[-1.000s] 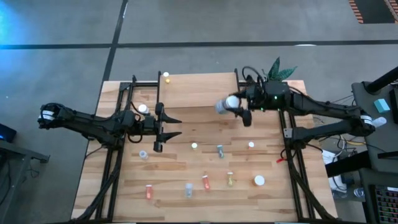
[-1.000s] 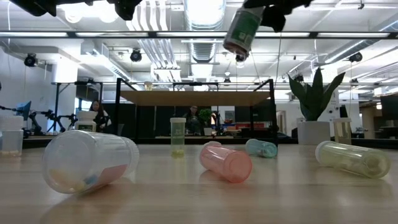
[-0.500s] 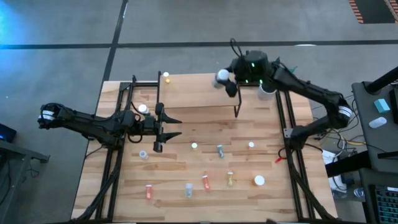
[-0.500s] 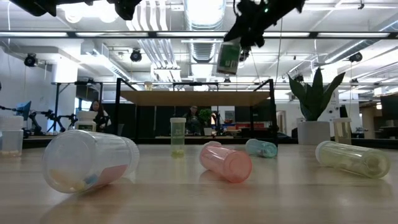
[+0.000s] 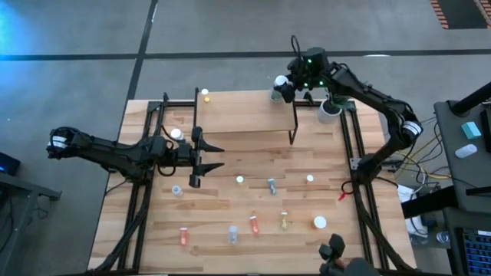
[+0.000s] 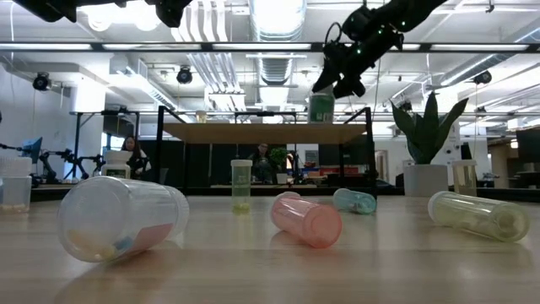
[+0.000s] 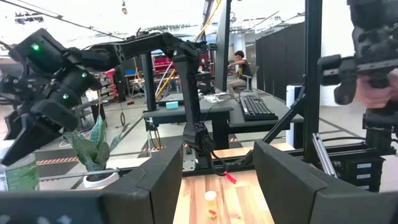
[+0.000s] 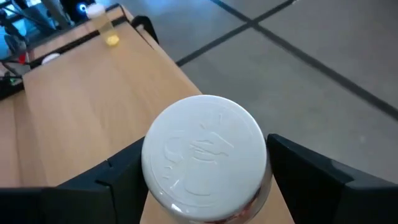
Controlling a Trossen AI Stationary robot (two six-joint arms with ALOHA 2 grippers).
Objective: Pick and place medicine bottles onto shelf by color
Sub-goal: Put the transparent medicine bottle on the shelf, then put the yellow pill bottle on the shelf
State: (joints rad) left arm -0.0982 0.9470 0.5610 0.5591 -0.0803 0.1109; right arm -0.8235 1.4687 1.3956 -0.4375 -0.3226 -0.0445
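Loose bottles (image 5: 253, 225): lying scattered on the tabletop (image 5: 230, 253) from 5 to 7 o'clock.
Left pincer (image 5: 205, 157): at 9 o'clock, fingers apart, holding nothing.
Shelf (image 5: 245, 111): at 12 o'clock.
Right pincer (image 5: 285, 86): clamped on a white-capped bottle (image 8: 205, 158) at the shelf's 1 o'clock corner.

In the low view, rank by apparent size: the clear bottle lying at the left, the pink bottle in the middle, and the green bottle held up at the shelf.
1. Clear bottle, largest.
2. Pink bottle.
3. Green bottle in the right gripper, smallest.
The green one sits farthest from the camera at the shelf, so its real size may differ.
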